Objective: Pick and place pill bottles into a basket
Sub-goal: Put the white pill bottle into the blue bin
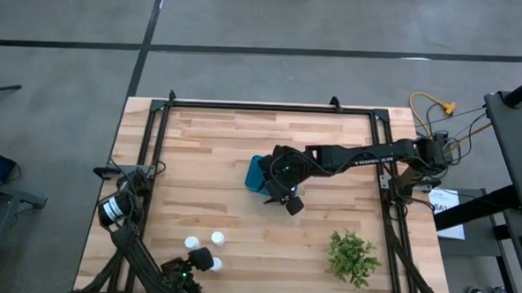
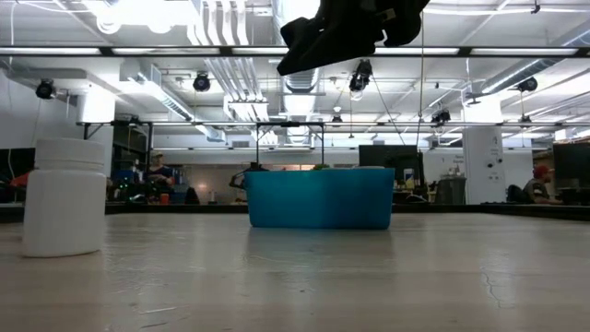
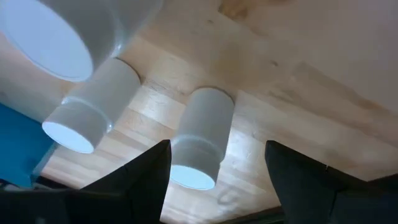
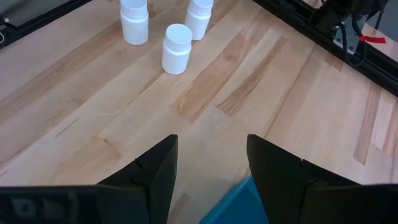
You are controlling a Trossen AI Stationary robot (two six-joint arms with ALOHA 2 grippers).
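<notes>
Hovering over the small teal-blue rectangular basket (image 1: pixel 258 175), the right gripper (image 4: pixel 208 163) is spread and empty. Three small white capped pill bottles (image 1: pixel 216 239) stand near the left gripper (image 3: pixel 214 168), also spread; it should centre one bottle before closing.

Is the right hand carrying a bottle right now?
No: in the right wrist view the right hand has only bare table and the basket edge between its fingers, while three pill bottles stand far off.
</notes>
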